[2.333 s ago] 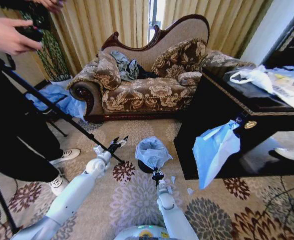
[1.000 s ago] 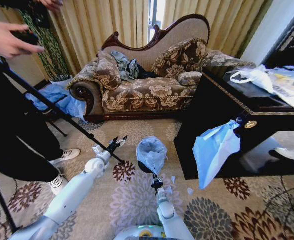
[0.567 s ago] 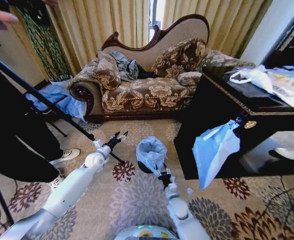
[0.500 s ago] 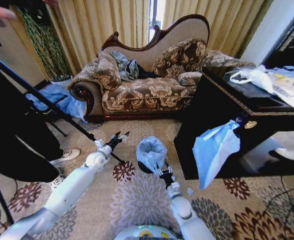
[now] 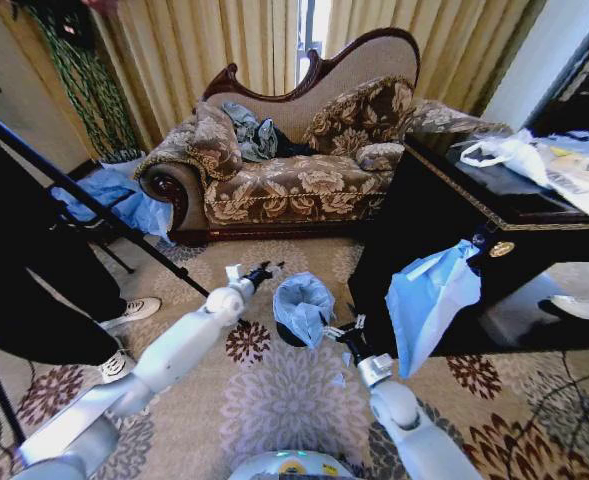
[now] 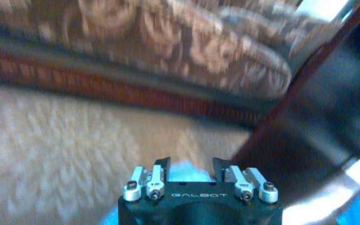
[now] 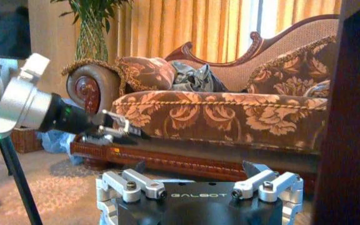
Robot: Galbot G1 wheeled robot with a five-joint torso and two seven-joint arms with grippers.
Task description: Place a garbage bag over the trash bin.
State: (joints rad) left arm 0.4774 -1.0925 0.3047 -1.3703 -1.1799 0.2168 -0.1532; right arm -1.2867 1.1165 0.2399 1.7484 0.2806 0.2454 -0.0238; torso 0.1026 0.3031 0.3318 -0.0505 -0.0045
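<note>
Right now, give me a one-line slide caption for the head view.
Both claws, left and right, flank the garbage bag draped over the trash bin before the sofa.

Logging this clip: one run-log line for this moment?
garbage bag draped over trash bin | left gripper open beside bag | right gripper open beside bag, holding nothing

Head high; wrists low, sofa [image 7: 230, 117] shared

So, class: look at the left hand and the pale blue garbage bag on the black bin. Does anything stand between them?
Nothing visible does. The left hand hangs over bare carpet just beside the garbage bag, which already sits on the trash bin. The right hand is on the bag's other side, out of the way.
</note>
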